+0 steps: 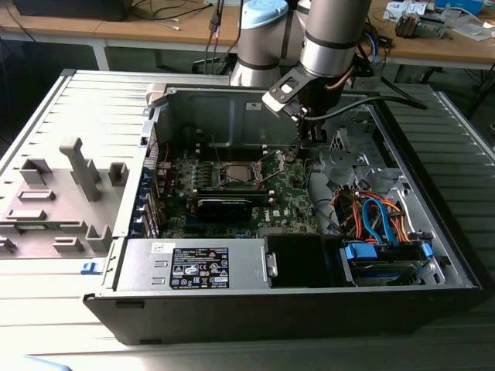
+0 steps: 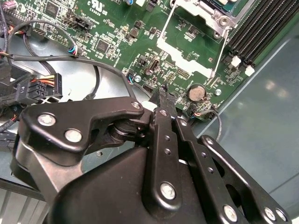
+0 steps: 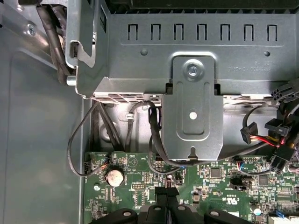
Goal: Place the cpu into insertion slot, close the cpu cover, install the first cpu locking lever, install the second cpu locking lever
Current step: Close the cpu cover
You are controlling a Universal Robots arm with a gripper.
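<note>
The insertion slot (image 1: 236,175) is a small square socket with a silver rim in the middle of the green board (image 1: 288,193). In the second wrist view the silver cpu cover (image 2: 202,13) stands open beside the socket. A thin wire locking lever (image 2: 220,52) runs along the socket's side that faces the gripper. My gripper (image 1: 297,153) hangs just off the socket, toward the exterior view's right. Its black fingers (image 2: 163,99) are shut with nothing between them, a short way from the lever's free end. The cpu shows uncovered in the socket.
A coin battery (image 3: 114,176) and thin cables (image 3: 74,154) lie beside the fingertips. A grey metal drive cage (image 3: 191,116) rises behind the board. Orange and blue cables (image 1: 377,215) fill the case's right. A long black card (image 1: 224,205) sits in front of the socket.
</note>
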